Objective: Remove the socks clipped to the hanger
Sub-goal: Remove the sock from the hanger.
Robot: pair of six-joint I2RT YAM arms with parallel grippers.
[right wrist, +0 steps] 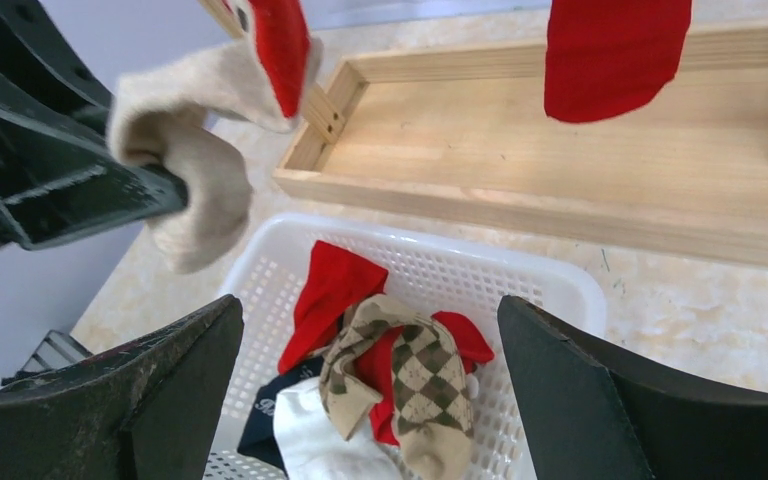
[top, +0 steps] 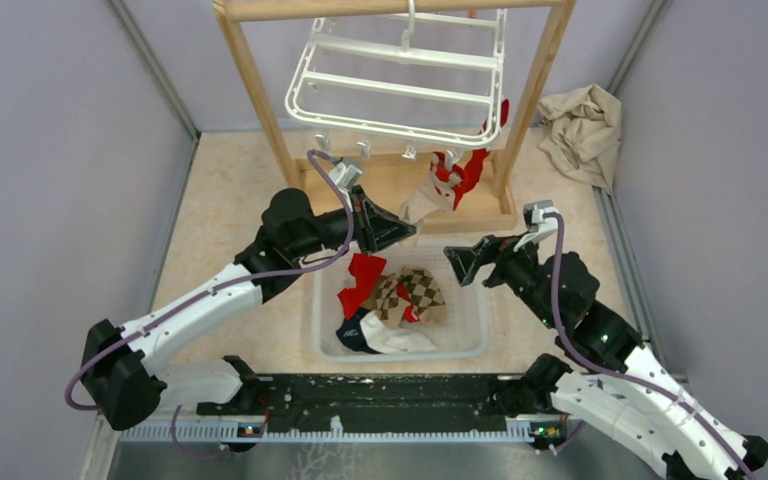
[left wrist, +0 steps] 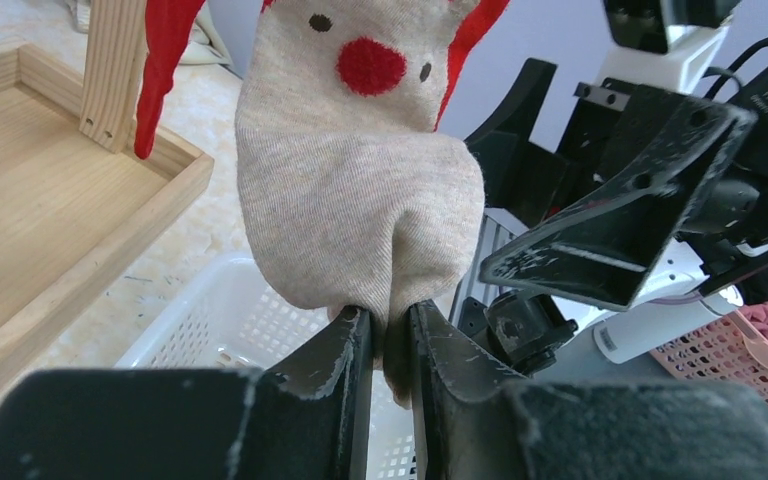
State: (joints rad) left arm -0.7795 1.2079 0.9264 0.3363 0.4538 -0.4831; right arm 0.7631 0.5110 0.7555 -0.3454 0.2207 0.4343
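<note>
A white basket sits just in front of the wooden frame. A tan cloth (all bunched up) lies right of the frame.

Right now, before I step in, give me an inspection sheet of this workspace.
Surface: beige speckled table, wooden frame standing on it.
Job's things: hanger tilted on the frame; tan sock and red sock hanging below it; other socks in the white basket.
Clutter: crumpled cloth, far right corner.
Grippers: left gripper shut on the tan sock's lower end; right gripper open, empty, above the basket.
Cables: purple cables along both arms.
Surroundings: plain walls.
</note>
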